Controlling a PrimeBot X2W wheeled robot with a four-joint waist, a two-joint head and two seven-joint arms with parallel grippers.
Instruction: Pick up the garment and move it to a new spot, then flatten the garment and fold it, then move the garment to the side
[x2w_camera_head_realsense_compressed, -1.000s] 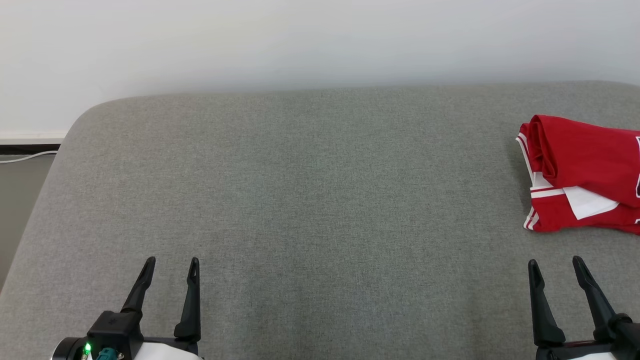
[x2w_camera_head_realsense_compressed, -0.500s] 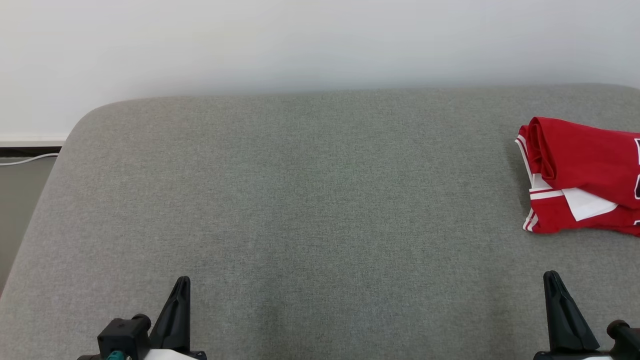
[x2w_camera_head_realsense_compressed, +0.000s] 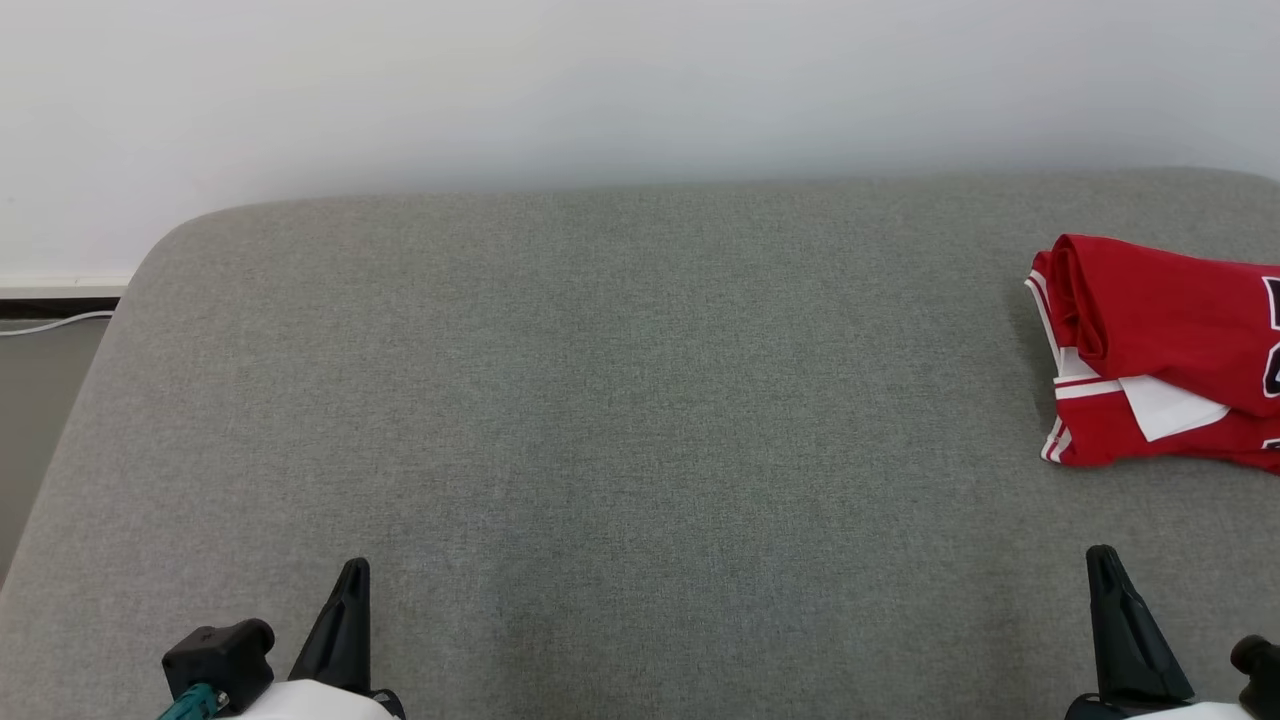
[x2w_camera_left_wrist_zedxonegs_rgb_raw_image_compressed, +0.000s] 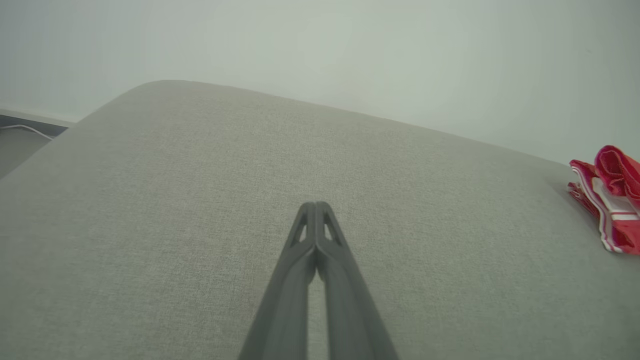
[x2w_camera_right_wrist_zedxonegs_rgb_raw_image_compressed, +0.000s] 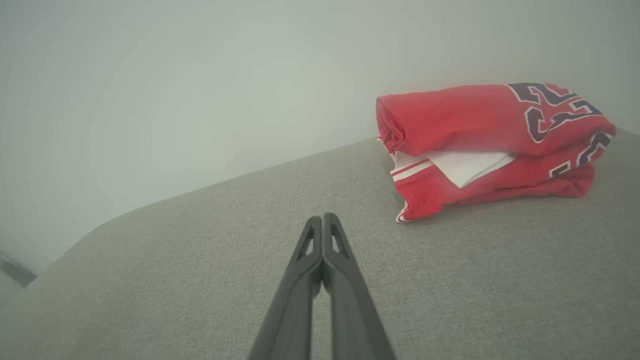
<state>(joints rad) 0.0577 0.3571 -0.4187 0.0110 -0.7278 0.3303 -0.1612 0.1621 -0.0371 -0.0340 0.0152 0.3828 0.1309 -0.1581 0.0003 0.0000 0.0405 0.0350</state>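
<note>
Firmly clenched, both hands empty; red jersey folded at the far right

Low at the near left of the head view, the left hand (x2w_camera_head_realsense_compressed: 352, 578) has its two dark fingers (x2w_camera_left_wrist_zedxonegs_rgb_raw_image_compressed: 296, 280) pressed together to a single point, grasping nothing. The right hand (x2w_camera_head_realsense_compressed: 1102, 560) sits at the near right in the same state, its fingers (x2w_camera_right_wrist_zedxonegs_rgb_raw_image_compressed: 299, 292) meeting at the tips with only fabric beyond them. Both are over a grey upholstered surface (x2w_camera_head_realsense_compressed: 640, 400); whether they touch it I cannot tell.

The red jersey (x2w_camera_head_realsense_compressed: 1165, 310) lies folded into a thick bundle on the far right of that surface. It is ahead of the right hand and well apart from it, and well away from the left. It has white trim and dark lettering, and a white panel shows between its layers. A pale wall (x2w_camera_head_realsense_compressed: 600, 90) rises behind the surface, and a white cable (x2w_camera_head_realsense_compressed: 50, 325) runs along the floor at the far left.
</note>
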